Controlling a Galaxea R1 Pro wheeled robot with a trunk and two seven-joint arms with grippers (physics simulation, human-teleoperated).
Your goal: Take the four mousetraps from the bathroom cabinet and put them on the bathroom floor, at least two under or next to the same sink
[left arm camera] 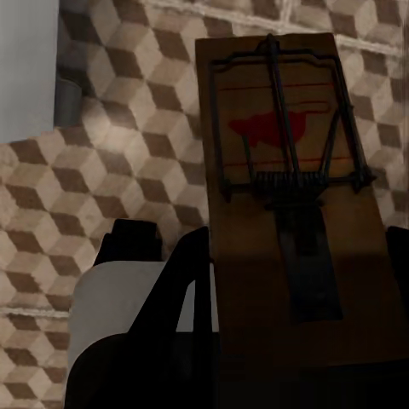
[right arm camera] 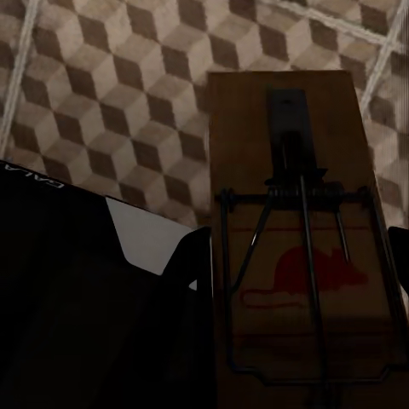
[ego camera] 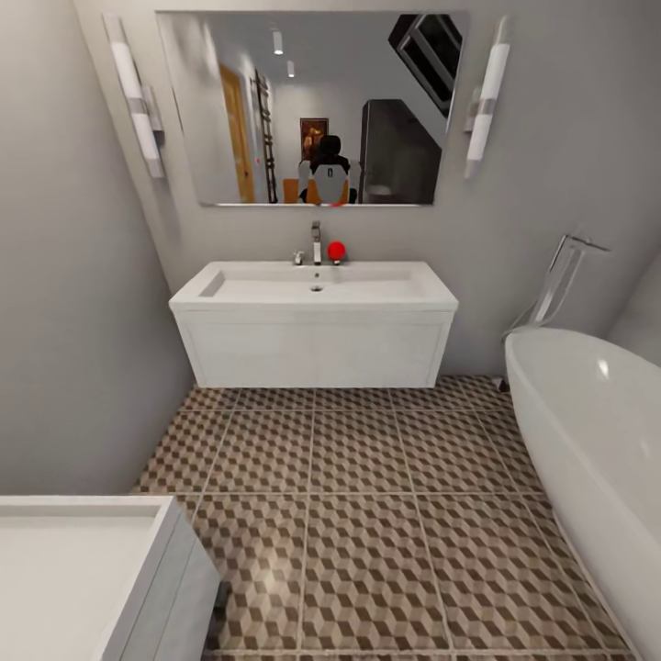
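Head view looks down a narrow bathroom: the bathroom sink (ego camera: 315,286), a wide white basin with a chrome tap (ego camera: 316,242) and a small red ball (ego camera: 336,250) beside the tap, sits on a white wall-hung vanity (ego camera: 312,347) against the far wall, under a mirror (ego camera: 312,106) flanked by two tube lamps. The bathroom floor (ego camera: 367,514), tiled in a brown-and-beige cube pattern, spreads from under the vanity toward the camera. A rounded white tub (ego camera: 597,441) runs along the right side, and the corner of a small white drawer unit (ego camera: 101,574) stands at lower left. In the left wrist view, the left gripper (left arm camera: 294,358) has its dark jaws pinching a mousetrap (left arm camera: 285,162), a brown wooden plate with a wire spring and a red mouse print, held above the patterned tiles. In the right wrist view, the right gripper (right arm camera: 298,341) likewise has its jaws closed against the sides of a second mousetrap (right arm camera: 294,256), its red mouse print near the camera, with the same tiles behind it.
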